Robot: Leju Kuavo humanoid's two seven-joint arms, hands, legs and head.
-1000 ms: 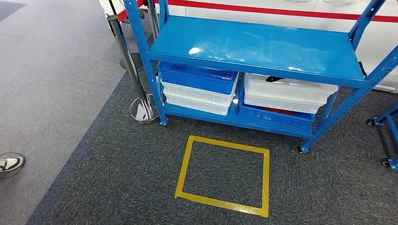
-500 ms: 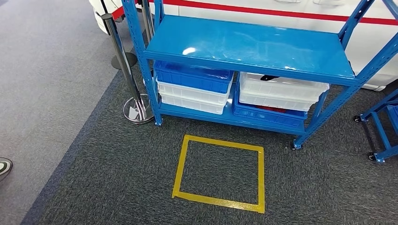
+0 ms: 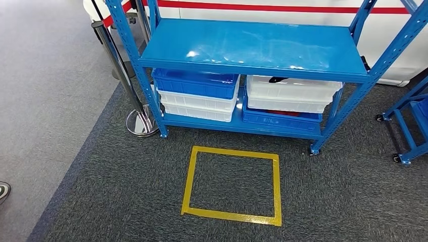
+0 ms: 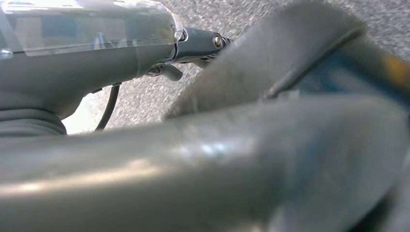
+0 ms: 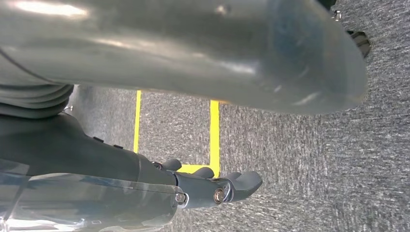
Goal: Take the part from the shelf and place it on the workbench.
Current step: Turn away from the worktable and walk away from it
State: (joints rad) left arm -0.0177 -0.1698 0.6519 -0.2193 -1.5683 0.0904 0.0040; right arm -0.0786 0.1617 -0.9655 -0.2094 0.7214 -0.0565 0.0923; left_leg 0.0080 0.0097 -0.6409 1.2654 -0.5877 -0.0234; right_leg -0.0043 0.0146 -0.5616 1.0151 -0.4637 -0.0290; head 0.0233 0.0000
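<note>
The dark part (image 3: 278, 79) lies in the white bin (image 3: 292, 95) on the shelf (image 3: 252, 43), far ahead of the empty right hand (image 5: 212, 186), fingers loosely curled; left hand (image 4: 193, 48) fingers unclear.

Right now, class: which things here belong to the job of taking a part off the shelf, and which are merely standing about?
Belong to the job:
blue shelf
white bin with a dark item inside
right hand

Standing about:
yellow floor square
stanchion post
blue cart
</note>
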